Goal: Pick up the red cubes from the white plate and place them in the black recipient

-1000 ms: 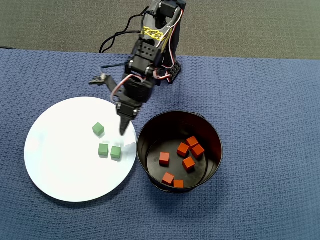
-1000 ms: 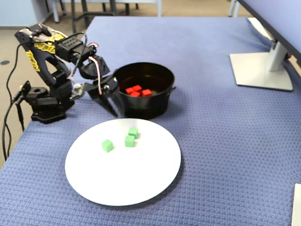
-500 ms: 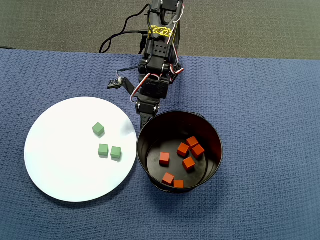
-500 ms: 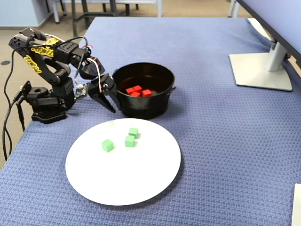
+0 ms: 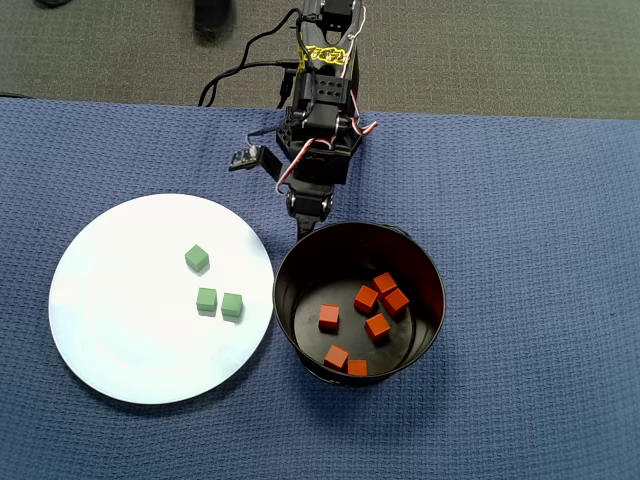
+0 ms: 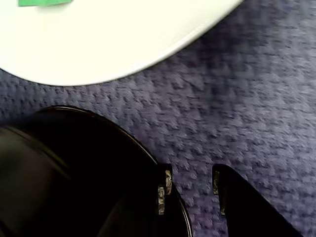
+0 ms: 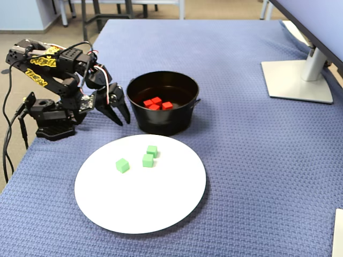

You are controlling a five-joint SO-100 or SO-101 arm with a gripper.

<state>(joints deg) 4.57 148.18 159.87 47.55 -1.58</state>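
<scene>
Inside the black recipient [image 5: 300, 270], seven red cubes [image 5: 377, 326] lie on the flat bottom in the overhead view: a touching cluster near the centre and toward 2 o'clock, one apart at about 8 o'clock, and two close to the wall near 6 o'clock. In the fixed view only some of the red cubes [image 7: 156, 103] show over the rim of the black recipient [image 7: 163, 123]. At the container's 9 o'clock in the overhead view lies the white plate [image 5: 120, 340], its edge just beside the container wall. Three green cubes [image 5: 207, 298] sit on the plate's half nearest the container, two side by side and one apart at their 11 o'clock.

The gripper [image 5: 304, 222] hangs just outside the container's rim at about 11 o'clock, over the blue woven cloth [image 5: 530, 250], with the arm [image 5: 322, 110] reaching away toward 12 o'clock. In the wrist view the gripper [image 6: 190, 190] has a narrow gap between its fingers [image 6: 219, 190] with only cloth seen through it, nothing held, and the dark container wall lies at its 9 o'clock. In the fixed view a monitor stand [image 7: 300, 80] rests on the cloth, well apart at the container's 2 o'clock.
</scene>
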